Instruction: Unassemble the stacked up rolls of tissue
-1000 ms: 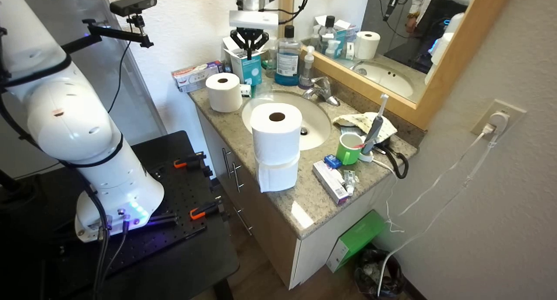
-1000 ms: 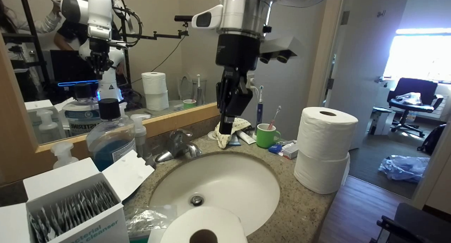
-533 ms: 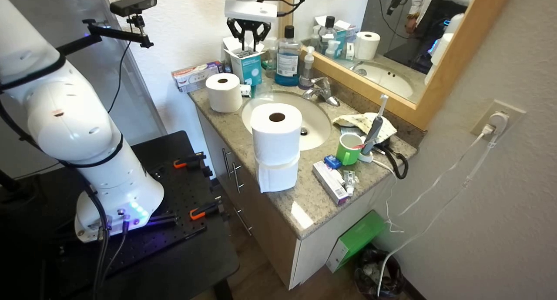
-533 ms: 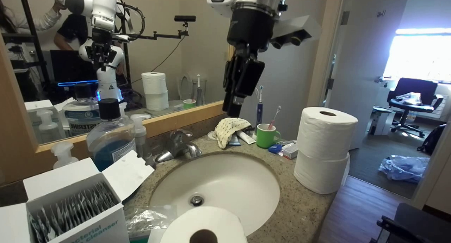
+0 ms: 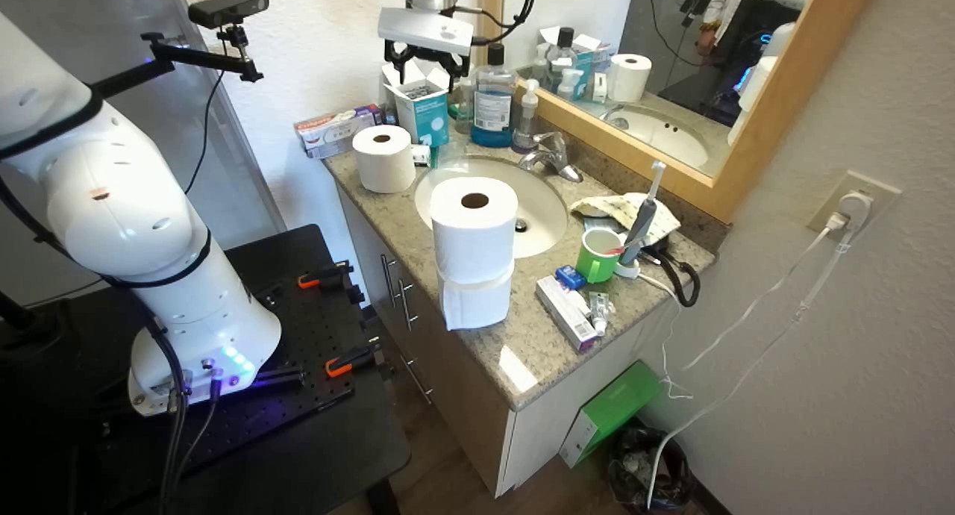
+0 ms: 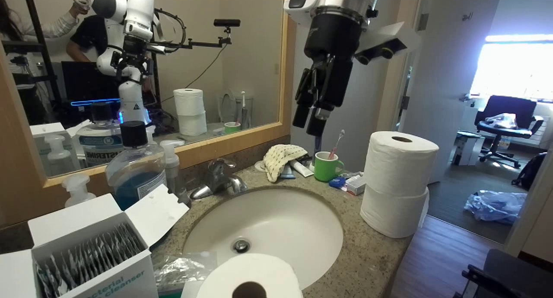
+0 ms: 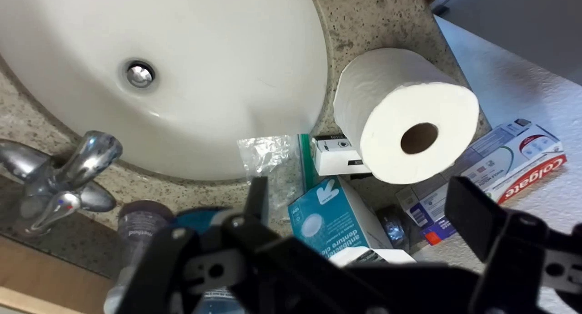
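The hand (image 5: 426,80) hung spread, empty. The stacked rolls (image 5: 475,254) stood upright, lower down, across the sink (image 6: 281,220) from it.

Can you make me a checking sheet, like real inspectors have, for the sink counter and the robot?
Surface: speckled countertop around a sink.
Job's things: upper toilet roll stacked on lower toilet roll; third toilet roll stands apart.
Clutter: mouthwash bottle, open denture cleanser box, Colgate box, green cup with pink toothbrush.
Hand: open, holding nothing.
Cables: white cords plugged into the wall outlet, trailing downward.
Surroundings: mirror reflecting parts of people; green box below the countertop.
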